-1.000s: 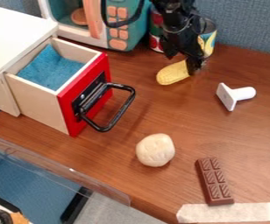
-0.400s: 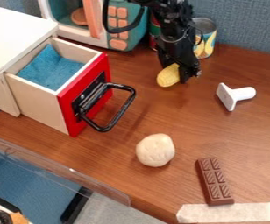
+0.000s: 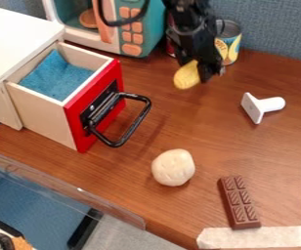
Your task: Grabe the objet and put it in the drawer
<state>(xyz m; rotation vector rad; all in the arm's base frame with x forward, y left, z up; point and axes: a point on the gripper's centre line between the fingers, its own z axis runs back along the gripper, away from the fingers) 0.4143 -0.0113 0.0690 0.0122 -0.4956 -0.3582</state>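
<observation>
Drawer front (image 3: pixel 110 78) (red, black-handled) between corn (image 3: pixel 186 76) and blue cloth (image 3: pixel 56 77)

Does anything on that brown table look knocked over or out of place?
The white, flat-ended piece lies on its side at the right, so it may have toppled. The drawer stands open, but that suits the task. I see no spill or damage.

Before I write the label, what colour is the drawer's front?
The drawer's front is red, seen best in the camera view.
</observation>
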